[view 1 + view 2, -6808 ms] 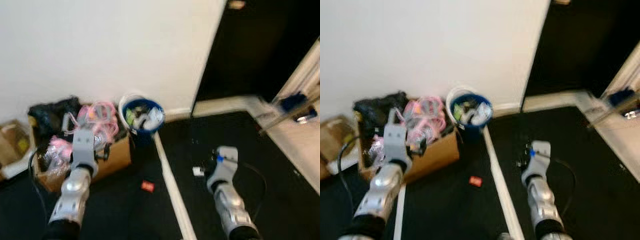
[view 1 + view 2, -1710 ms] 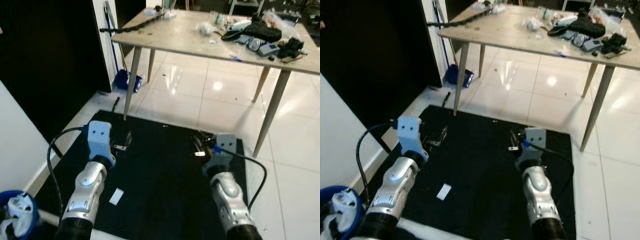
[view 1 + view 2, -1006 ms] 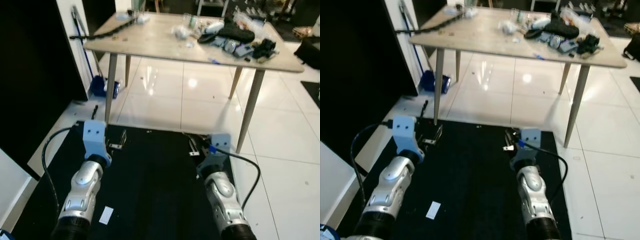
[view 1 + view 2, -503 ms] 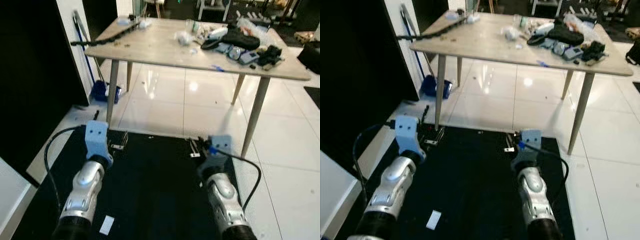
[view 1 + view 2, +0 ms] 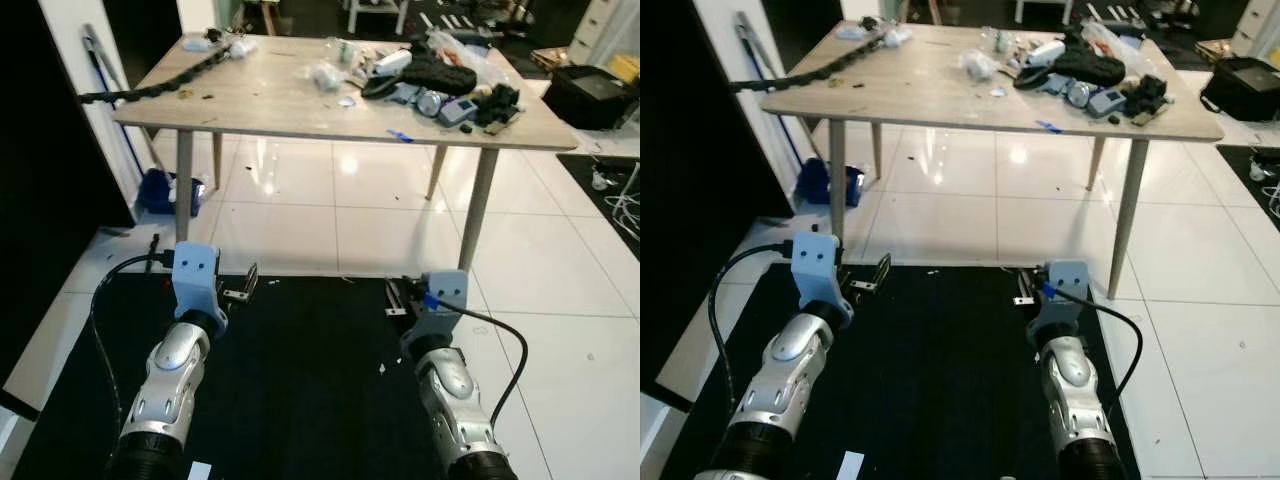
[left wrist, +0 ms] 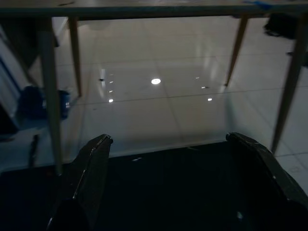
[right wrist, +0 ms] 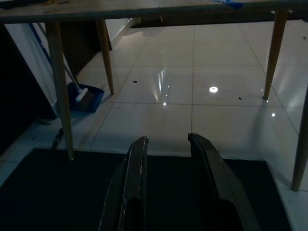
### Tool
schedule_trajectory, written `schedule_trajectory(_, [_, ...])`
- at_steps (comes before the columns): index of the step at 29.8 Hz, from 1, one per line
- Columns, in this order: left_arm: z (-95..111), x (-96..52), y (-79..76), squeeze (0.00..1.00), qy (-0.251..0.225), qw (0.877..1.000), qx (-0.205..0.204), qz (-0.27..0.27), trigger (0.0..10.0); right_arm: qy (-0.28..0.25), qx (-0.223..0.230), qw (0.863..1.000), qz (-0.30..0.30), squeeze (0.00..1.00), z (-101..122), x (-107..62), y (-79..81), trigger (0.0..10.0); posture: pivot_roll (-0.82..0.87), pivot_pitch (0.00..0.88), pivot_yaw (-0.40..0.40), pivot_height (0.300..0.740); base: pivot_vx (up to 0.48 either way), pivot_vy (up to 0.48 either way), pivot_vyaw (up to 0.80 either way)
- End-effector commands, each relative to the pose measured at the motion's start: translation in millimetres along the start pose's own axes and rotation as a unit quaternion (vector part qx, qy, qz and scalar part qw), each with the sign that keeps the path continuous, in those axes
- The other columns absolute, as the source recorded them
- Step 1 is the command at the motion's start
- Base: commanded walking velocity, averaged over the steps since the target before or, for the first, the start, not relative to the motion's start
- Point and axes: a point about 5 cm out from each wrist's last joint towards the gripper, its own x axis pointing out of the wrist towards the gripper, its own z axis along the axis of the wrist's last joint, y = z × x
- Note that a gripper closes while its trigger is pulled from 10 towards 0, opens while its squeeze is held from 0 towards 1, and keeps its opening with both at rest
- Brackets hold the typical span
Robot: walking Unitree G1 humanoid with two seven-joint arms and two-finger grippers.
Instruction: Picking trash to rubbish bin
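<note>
A glossy white tiled floor [image 5: 540, 260] takes up most of the scene, and on it stands a long pale wooden table [image 5: 260, 95] on slim tapered legs, its top strewn at the far right end with dark clothing, small gadgets and crumpled wrappers. Nearer the robot lies a black floor mat [image 5: 300, 380], over which both silver arms reach forward. The left gripper [image 6: 168, 159] has its two black fingers spread wide and holds nothing; the right gripper [image 7: 168, 144] has its fingers nearly together, a narrow gap between them, also with nothing in it. A blue dustpan with a long handle [image 5: 830, 180] leans against the wall by the table's left legs. As for trash, the candidates on the ground are a small white paper scrap [image 5: 850, 466] on the mat close beside the left forearm, and a few tiny white flecks [image 5: 381, 368] on the mat between the arms. With both grippers empty and those bits lying loose, this round of the task looks unstarted: a piece must be chosen, picked up and carried to the bin.
</note>
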Motion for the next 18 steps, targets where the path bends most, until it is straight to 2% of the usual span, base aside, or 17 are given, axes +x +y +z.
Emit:
schedule_trajectory(1, [-4.1,-2.5,1.4,0.0,0.009,1.0,0.002,0.003,10.0,0.007,-0.001,1.0,-0.001,0.0,-2.3,-0.9,-0.3,10.0,0.03,0.118,0.038,0.74,0.292,0.0,0.0])
schedule_trajectory(18, [-3.8,-1.1,0.6,0.0,0.008,1.0,0.001,0.005,10.0,0.006,-0.003,1.0,-0.002,0.0,-1.4,-0.6,-1.8,10.0,0.02,0.119,0.032,0.74,0.293,0.0,0.0])
